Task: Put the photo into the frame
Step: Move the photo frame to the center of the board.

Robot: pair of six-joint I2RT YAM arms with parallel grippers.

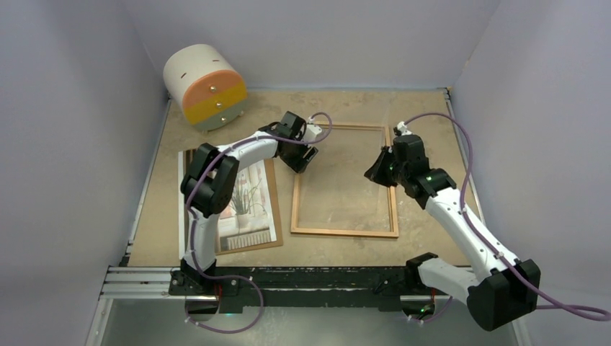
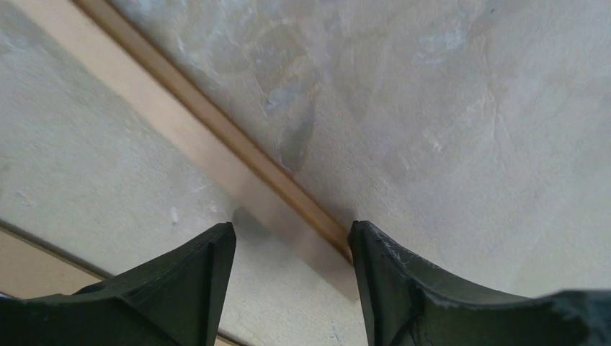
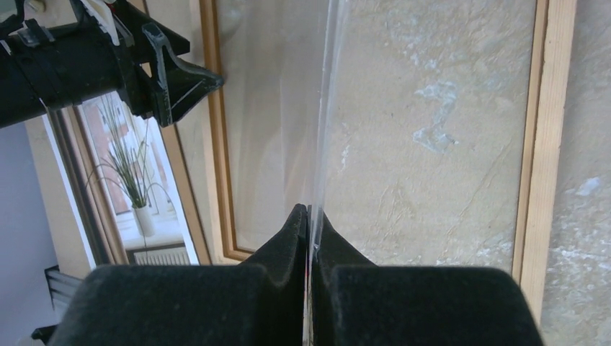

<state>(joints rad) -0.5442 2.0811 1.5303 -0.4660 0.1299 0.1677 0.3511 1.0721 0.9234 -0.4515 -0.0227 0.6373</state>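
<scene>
The orange-brown wooden frame point(image 1: 344, 231) lies flat at mid-table. My right gripper point(image 1: 376, 171) is shut on the edge of the clear glass pane point(image 3: 328, 108) and holds it raised and tilted over the frame's opening; the pane shows edge-on between my fingertips point(image 3: 310, 213). My left gripper point(image 1: 306, 160) is open and empty, low over the frame's left rail point(image 2: 216, 122), with its fingers either side of the rail point(image 2: 292, 238). The photo point(image 1: 248, 209) of the potted plant lies face up on the brown backing board point(image 1: 276, 209) left of the frame, partly hidden by my left arm. It also shows in the right wrist view point(image 3: 133, 180).
A white cylinder with an orange and yellow face point(image 1: 205, 86) lies at the back left corner. Pale walls close in the table on the left, back and right. A black rail point(image 1: 302, 277) runs along the near edge.
</scene>
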